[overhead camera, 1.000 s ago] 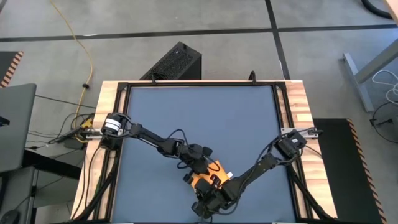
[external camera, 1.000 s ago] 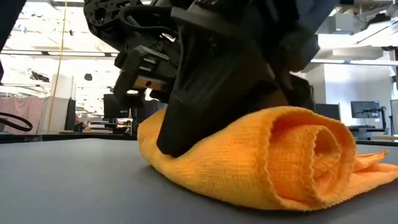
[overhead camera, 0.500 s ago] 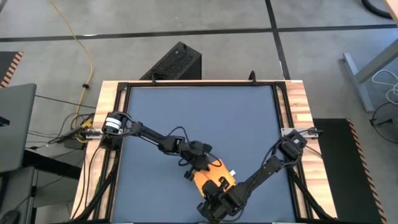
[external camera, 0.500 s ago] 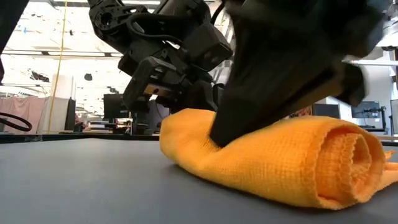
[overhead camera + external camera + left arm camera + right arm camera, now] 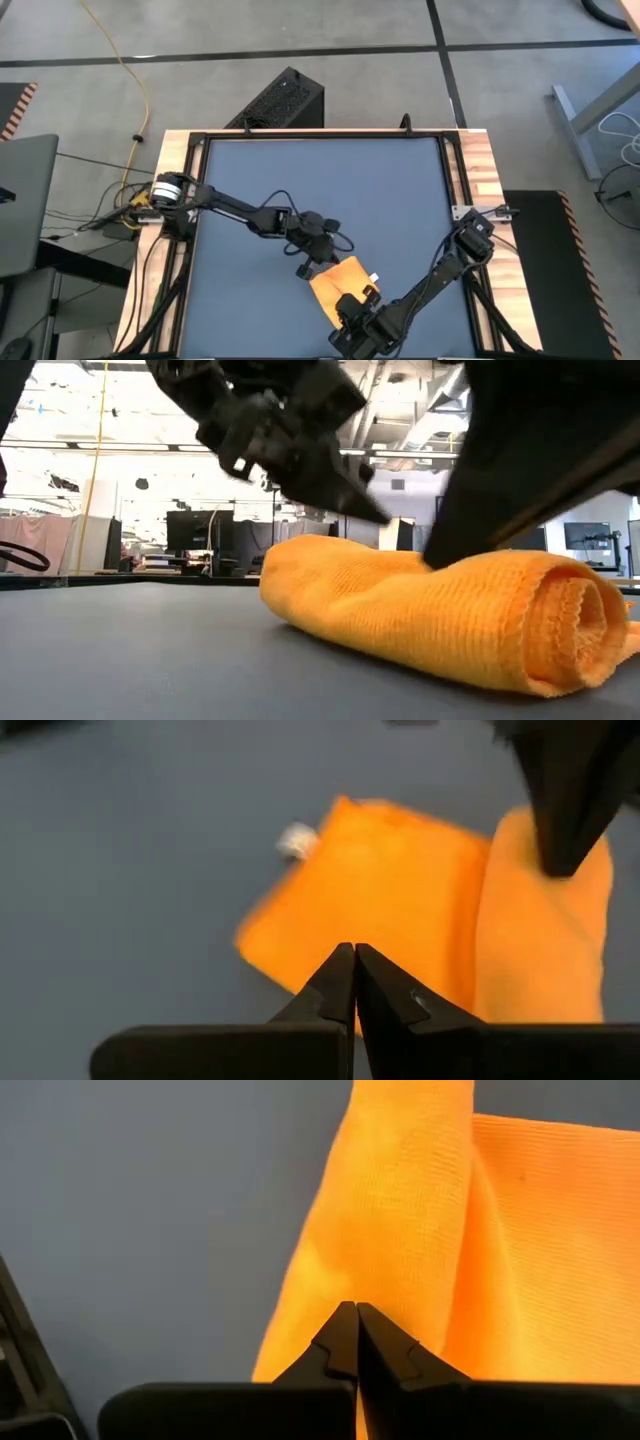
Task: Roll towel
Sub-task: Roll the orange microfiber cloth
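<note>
Near the front edge of the dark blue tabletop (image 5: 320, 190), the orange towel (image 5: 343, 277) lies partly rolled, its coil showing at the end in the low view and a flat flap with a tiny white tag (image 5: 296, 840) not yet wound. The right gripper (image 5: 352, 312) presses its closed tips on the roll, pinching nothing as far as I can tell. The left gripper (image 5: 305, 268), closed too, hovers empty by the flap's edge. Lifting the right tips could let the springy coil unwind; pushing sideways could skid the whole towel.

Black box (image 5: 283, 100), yellow cable (image 5: 128, 68)
</note>
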Tool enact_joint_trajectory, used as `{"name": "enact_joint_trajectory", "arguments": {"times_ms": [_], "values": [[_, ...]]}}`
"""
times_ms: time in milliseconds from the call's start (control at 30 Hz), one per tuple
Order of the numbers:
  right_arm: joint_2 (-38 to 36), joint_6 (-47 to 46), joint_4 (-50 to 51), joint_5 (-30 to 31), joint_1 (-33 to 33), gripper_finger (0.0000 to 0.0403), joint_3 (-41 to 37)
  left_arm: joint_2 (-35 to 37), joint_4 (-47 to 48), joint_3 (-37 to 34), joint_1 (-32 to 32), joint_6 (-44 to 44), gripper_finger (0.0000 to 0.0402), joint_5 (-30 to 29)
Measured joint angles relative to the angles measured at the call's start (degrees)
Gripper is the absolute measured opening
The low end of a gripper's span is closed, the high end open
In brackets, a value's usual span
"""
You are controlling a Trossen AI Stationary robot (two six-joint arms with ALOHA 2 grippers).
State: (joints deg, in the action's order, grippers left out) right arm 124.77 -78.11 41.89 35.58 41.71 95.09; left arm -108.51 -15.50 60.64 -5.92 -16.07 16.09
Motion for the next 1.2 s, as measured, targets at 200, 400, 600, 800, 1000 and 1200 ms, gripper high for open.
{"name": "enact_joint_trajectory", "arguments": {"times_ms": [200, 400, 600, 800, 1000, 1200], "values": [[0.0, -1.45, 2.57, 2.44, 1.97, 0.0019, 0.0, 5.58, 2.17, 0.07, 0.36, -0.59, 0.0, 1.02], [0.0, -1.58, 2.45, 5.31, 2.94, 0.0019, -1.39, 5.99, -2.07, -3.77, -3.23, 2.33, 0.0, 1.94], [-0.53, -4.26, -0.02, 5.65, 4.2, 0.0019, -8.07, 7.95, -10.3, -11.01, -7.0, 6.21, 0.0, -3.59], [-3.18, -2.64, -11.4, 3.49, 4.42, 0.0019, -16.86, 7.15, -11.53, -13.19, -7.65, 8.56, 0.0, -7.72], [-9.49, -3.01, -14.44, 1.13, 4.66, 0.0018, -24.28, 7.17, -19.34, -13.16, -7.97, 7.0, 0.0, -4.8], [-14.34, -2.93, -14.78, 0.44, 4.12, 0.0018, -27.66, 7.19, -20.12, -13.16, -10.27, -8.8, 0.001, -1.71]]}}
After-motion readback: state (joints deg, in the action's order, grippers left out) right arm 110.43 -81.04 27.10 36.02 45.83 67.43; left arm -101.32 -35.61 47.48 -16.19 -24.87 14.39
